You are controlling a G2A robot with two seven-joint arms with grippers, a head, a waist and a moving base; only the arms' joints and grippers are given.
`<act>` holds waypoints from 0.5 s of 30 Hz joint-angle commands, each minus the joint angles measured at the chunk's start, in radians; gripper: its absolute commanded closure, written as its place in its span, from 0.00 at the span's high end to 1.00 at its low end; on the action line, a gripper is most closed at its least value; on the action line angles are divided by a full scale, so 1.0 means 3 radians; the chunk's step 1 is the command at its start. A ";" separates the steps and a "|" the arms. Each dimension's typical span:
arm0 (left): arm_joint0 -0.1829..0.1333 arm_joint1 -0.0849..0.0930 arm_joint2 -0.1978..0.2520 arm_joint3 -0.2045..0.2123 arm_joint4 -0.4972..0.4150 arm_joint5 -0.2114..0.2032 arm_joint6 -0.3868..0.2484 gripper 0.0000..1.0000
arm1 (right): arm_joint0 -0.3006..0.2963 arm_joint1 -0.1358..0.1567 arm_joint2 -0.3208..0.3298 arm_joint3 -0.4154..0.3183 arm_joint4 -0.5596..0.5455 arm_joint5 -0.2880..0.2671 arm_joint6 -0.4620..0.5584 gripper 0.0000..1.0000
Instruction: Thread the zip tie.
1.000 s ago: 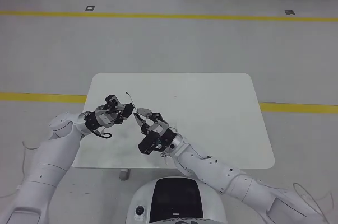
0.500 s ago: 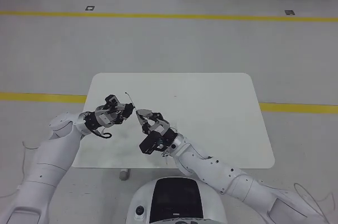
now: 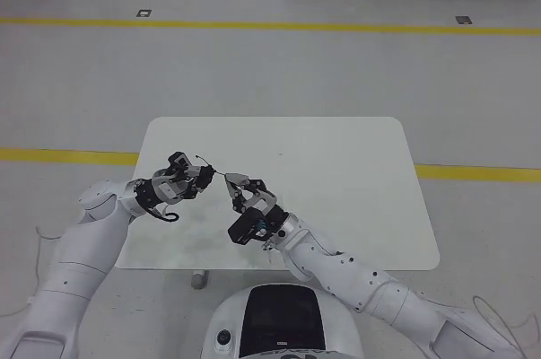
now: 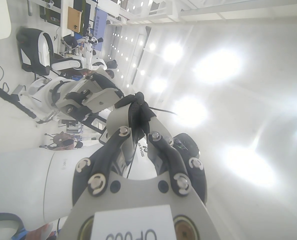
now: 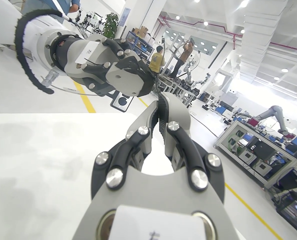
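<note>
The zip tie (image 3: 214,169) was in the air above the left part of the desk (image 3: 342,179). It ran as a thin black strand between the two hands, and a short piece curled away toward the far side. The left hand (image 3: 201,176) had its fingers pressed together on the tie, and in the left wrist view the strand came out sideways from its dark padded tips. The right hand (image 5: 159,99) was also closed, finger against finger, with its tips just beside those of the left hand. The strand seemed to end between them, though the contact itself was too small to see clearly.

The tie looked very light, so its weight should have been no concern. It was probably narrow, smooth plastic, which could easily slip or turn between the pads. It also seemed springy: it bent without effort but wanted to return, so a long free end would swing away from the target.

For threading, I judged it best to hold the tail close to its point, so that only a short and fairly stiff piece stood out. The head should be held firmly just behind its slot, with the opening left free. A hard squeeze would hardly break the tie, but it could kink it.
</note>
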State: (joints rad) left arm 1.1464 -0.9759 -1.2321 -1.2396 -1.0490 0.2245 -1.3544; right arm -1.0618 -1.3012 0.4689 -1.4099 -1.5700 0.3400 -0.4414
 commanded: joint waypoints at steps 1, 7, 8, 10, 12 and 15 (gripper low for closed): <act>0.0000 0.0000 0.0000 0.0000 0.0000 0.0000 0.0000 0.00 | -0.0017 0.0011 0.0023 -0.0011 0.0000 0.0000 0.0002 0.00; 0.0000 0.0000 0.0000 0.0000 0.0000 0.0000 0.0000 0.00 | -0.0071 0.0049 0.0098 -0.0048 0.0000 0.0000 0.0011 0.00; 0.0000 0.0000 0.0000 0.0000 0.0000 0.0000 0.0000 0.00 | -0.0080 0.0055 0.0112 -0.0053 0.0000 0.0000 0.0012 0.00; 0.0000 0.0000 0.0000 0.0000 0.0000 0.0000 0.0000 0.00 | -0.0096 0.0068 0.0134 -0.0068 0.0000 0.0000 0.0014 0.00; 0.0000 0.0000 0.0000 0.0000 0.0000 0.0000 0.0000 0.00 | -0.0112 0.0082 0.0156 -0.0084 0.0000 0.0000 0.0020 0.00; 0.0000 0.0000 0.0000 0.0000 0.0000 0.0000 0.0000 0.00 | -0.0123 0.0101 0.0168 -0.0107 0.0000 0.0000 0.0028 0.00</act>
State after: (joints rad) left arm 1.1464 -0.9759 -1.2321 -1.2396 -1.0490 0.2245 -1.3544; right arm -1.0980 -1.2728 0.5185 -1.4401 -1.5700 0.3400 -0.4337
